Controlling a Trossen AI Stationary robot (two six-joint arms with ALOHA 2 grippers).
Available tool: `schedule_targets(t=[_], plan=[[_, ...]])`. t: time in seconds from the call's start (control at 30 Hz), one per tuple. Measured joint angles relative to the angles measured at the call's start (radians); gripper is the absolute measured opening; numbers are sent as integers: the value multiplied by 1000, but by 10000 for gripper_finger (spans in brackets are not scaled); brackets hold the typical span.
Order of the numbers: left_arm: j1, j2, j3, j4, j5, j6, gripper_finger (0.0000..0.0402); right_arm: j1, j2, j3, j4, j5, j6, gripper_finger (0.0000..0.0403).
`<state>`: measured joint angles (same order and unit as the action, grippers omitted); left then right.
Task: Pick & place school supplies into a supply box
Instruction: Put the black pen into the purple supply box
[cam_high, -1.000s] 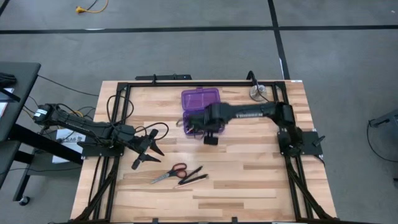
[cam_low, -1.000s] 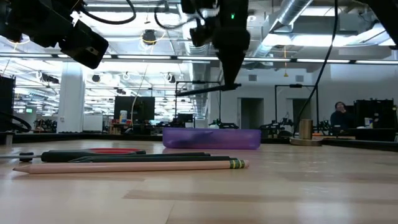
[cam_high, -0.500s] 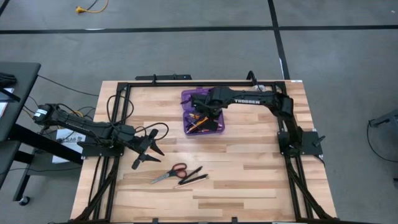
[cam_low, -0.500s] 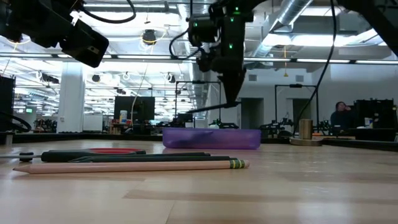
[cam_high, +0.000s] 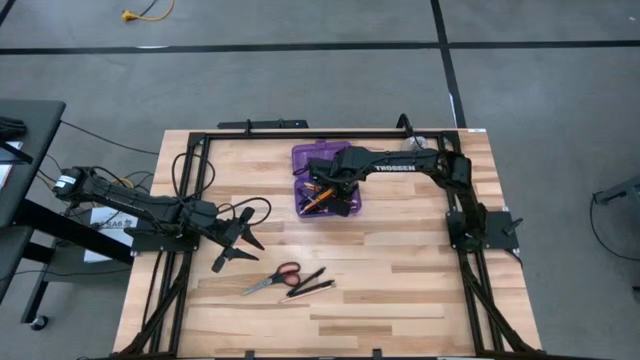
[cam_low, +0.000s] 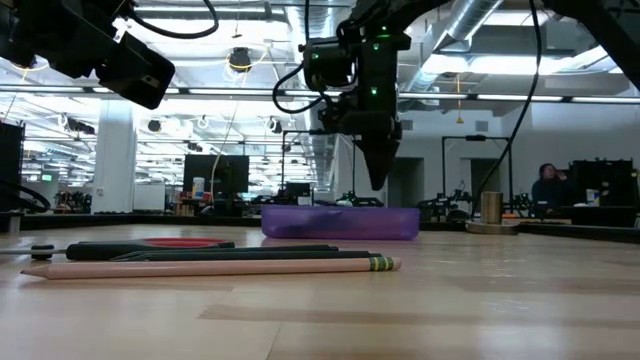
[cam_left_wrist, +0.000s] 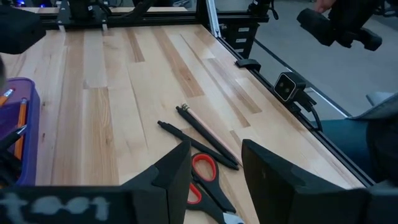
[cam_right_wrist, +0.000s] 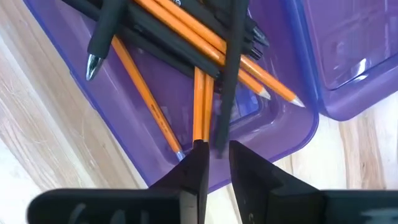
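The open purple supply box (cam_high: 327, 200) lies at the table's far middle, its lid (cam_high: 322, 156) flat beyond the tray. Orange pencils (cam_right_wrist: 155, 118) and black pens (cam_right_wrist: 155, 37) are piled in the tray (cam_right_wrist: 74, 62). My right gripper (cam_high: 322, 182) points down just above the tray and is opening to let go of a black pen (cam_right_wrist: 231, 68). Red-handled scissors (cam_high: 272, 280), two black pens and a pencil (cam_high: 310, 283) lie flat near the table's near edge. My left gripper (cam_high: 237, 242) hovers open to their left, touching nothing. My right gripper is letting go of the black pen's near end (cam_right_wrist: 220, 140) between its two fingertips, coming from above and pointing down. The pen slants away below the fingers. Its far part (cam_right_wrist: 237, 25) crosses the pile of pencils and pens in the tray.
A round silver disc (cam_high: 415, 147) sits at the far right corner, with a brass cylinder (cam_low: 490, 207) on it. A black frame (cam_high: 200, 150) borders the table. Bare wood lies right of the box and along the near edge. A person (cam_low: 548, 185) sits far behind.
My right gripper has moved from over the near part of the tray toward the far edge and come down close above the box, now opening. The pen it carried, level a second ago, has tipped into the tray. The tray's contents now show from above.
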<state>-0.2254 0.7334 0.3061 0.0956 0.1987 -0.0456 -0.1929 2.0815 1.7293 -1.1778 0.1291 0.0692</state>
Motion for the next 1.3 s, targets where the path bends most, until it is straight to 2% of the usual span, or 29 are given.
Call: schedule_targets(t=[0.17, 0.4, 0.6, 0.8, 0.97, 1.13, 1.3], plan=[[0, 0, 0, 0, -1, 0, 131, 8, 0, 0, -14, 1, 10, 59], [0, 0, 0, -1, -1, 3, 131, 39, 0, 0, -167, 3, 48, 59], [0, 0, 0, -1, 0, 8, 131, 114, 0, 0, -290, 3, 107, 59], [0, 0, 0, -1, 0, 6, 131, 203, 0, 0, -308, 12, 136, 60], [0, 0, 0, 0, 1, -12, 131, 263, -23, 1, -342, 78, 197, 60], [0, 0, 0, 0, 2, -30, 131, 325, -105, -1, -361, 153, 310, 60], [0, 0, 0, 12, 1, -37, 131, 418, -227, -1, -354, 302, 454, 60]])
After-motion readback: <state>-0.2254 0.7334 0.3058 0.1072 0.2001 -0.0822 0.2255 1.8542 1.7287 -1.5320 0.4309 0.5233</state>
